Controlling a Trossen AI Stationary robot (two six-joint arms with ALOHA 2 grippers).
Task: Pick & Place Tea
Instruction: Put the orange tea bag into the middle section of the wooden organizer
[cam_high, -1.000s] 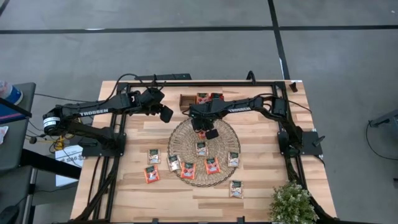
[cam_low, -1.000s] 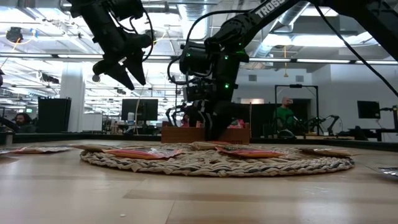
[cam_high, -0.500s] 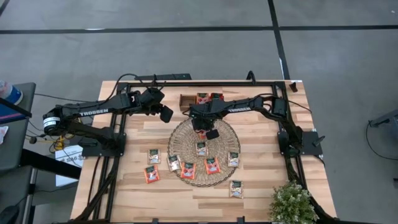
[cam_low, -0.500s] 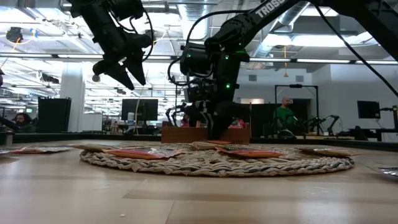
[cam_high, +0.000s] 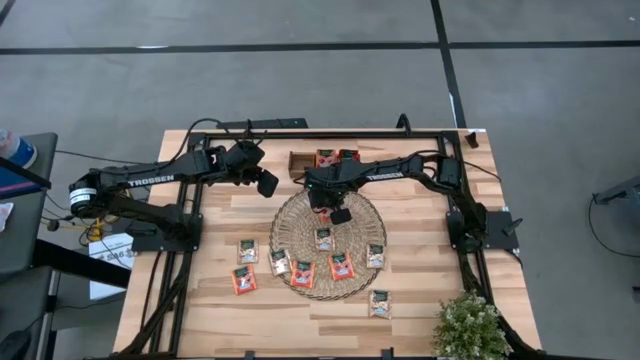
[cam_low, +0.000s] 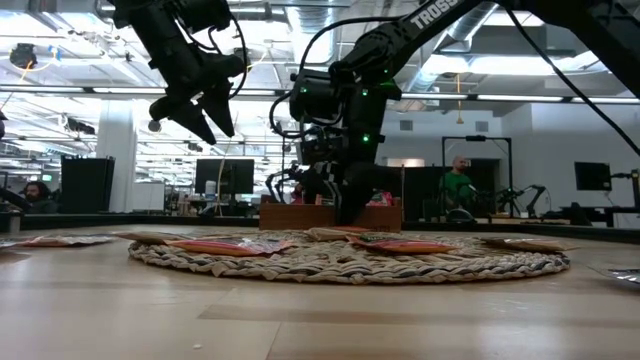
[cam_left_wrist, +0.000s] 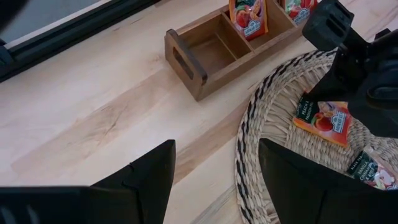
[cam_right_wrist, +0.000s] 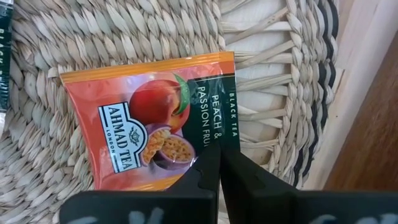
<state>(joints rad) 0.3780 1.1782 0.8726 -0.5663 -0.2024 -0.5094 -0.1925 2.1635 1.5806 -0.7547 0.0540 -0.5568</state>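
Claw, right (cam_right_wrist: 214, 163), pinching orange sachet (cam_right_wrist: 149, 124) on woven mat (cam_right_wrist: 112, 43).

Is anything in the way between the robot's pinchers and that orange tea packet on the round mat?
Nothing visible. The right gripper is already down on the orange square peach tea sachet on the round woven mat, jaws together at its edge.

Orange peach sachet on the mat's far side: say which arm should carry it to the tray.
The right. Its gripper is already shut on the orange peach sachet on the woven mat, near the wooden tray. The left gripper hangs open, high above the table.
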